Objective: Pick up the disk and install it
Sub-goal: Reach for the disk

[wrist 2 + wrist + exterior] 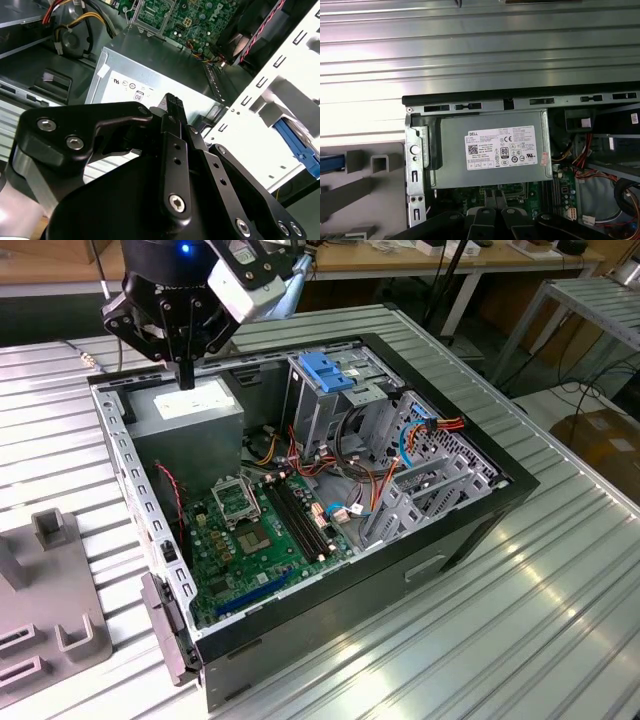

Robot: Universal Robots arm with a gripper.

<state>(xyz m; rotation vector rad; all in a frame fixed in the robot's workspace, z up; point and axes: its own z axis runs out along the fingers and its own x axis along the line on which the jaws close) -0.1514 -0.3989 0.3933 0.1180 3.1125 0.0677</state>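
Note:
My gripper (187,378) hangs just above the grey power supply (195,410) at the back corner of the open computer case (470,530). Its two black fingers are pressed together with nothing between them, as both wrist views show (172,104) (495,201). A strip of the disk's bright blue frame (330,163) lies in the grey fixture outside the case wall, well away from the gripper. The same blue frame (296,146) shows beyond the perforated case wall in the second wrist view. The rest of the disk is out of view.
A silver drive cage (330,405) with a blue plastic bracket (325,370) on top stands mid-case. The green motherboard (255,530) and loose coloured cables (400,455) fill the case floor. A grey slotted fixture (45,610) sits on the ribbed metal table (520,620) at the exterior view's left.

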